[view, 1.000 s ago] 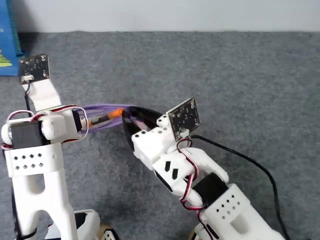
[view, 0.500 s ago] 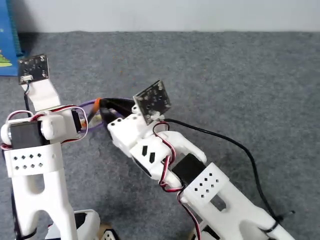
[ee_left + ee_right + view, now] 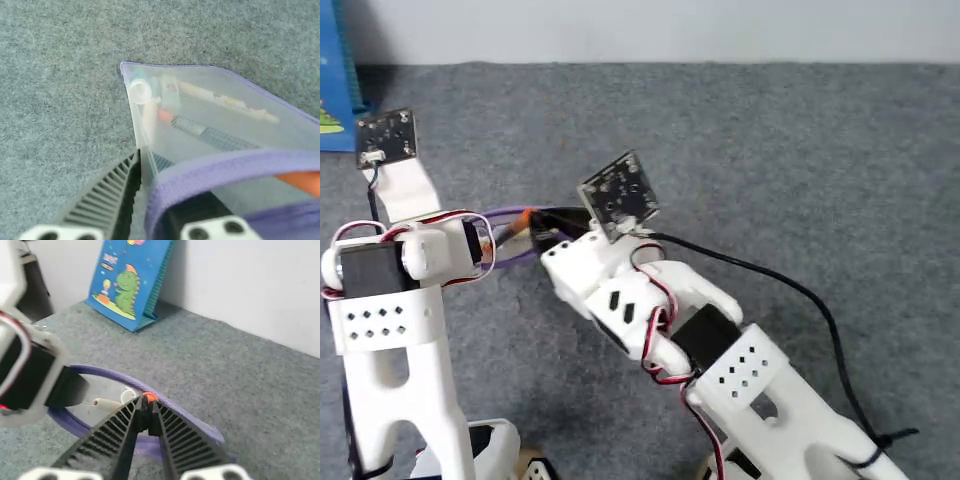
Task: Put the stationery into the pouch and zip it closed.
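Slippage is the main risk. The right gripper (image 3: 147, 409) is pinched together on the orange end of a pen-like item at the pouch's open mouth, and a tug could pop it free. In the high view the pouch (image 3: 225, 137) sits toward 9 o'clock of the table's middle, with stationery (image 3: 225, 100) inside. The left gripper (image 3: 147, 175) is clamped on its edge. If that hold gives, the pouch would probably drag along instead of staying put.
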{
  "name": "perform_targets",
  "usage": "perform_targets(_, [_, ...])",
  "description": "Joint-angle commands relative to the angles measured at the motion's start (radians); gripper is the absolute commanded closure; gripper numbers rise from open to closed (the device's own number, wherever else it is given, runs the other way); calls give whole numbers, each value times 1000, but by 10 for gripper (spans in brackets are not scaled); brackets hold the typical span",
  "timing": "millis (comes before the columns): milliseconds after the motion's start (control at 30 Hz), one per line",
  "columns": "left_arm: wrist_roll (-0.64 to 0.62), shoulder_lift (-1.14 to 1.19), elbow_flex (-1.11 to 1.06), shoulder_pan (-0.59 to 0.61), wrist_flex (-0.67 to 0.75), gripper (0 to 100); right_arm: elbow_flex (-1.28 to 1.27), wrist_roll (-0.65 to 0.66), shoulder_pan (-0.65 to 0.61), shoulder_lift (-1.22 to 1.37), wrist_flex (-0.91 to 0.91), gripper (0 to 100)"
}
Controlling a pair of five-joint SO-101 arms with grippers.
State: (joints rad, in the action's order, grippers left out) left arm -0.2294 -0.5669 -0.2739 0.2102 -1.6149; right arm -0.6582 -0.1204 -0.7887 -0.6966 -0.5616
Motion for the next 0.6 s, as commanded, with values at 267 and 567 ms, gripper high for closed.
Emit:
perform_targets(267, [-8, -9, 7, -3, 26, 989, 94, -89, 74, -196, -260, 973])
perform_targets(567, [-8, -9, 5, -3, 26, 989, 97, -229, -33, -180, -248, 797])
